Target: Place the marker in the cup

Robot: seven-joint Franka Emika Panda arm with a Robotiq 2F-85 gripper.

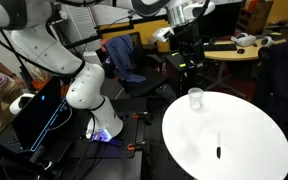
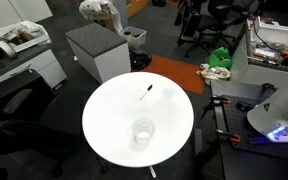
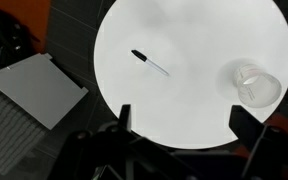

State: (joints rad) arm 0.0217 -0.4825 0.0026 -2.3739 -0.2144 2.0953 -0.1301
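The marker (image 3: 149,64) is a thin dark pen lying flat on the round white table (image 3: 184,110); it also shows in both exterior views (image 1: 218,151) (image 2: 147,94). The clear cup (image 3: 253,82) stands upright on the table, apart from the marker, and shows in both exterior views (image 1: 195,98) (image 2: 143,132). My gripper (image 3: 181,120) is open and empty, high above the table, with its fingers framing the table's edge in the wrist view. In an exterior view the gripper (image 1: 181,14) sits near the top, well above the cup.
A grey box-shaped cabinet (image 2: 97,50) stands beside the table, also in the wrist view (image 3: 32,88). Office chairs (image 1: 124,55), desks and clutter surround the table. The robot base (image 1: 89,85) stands beside a black laptop-like case (image 1: 39,115).
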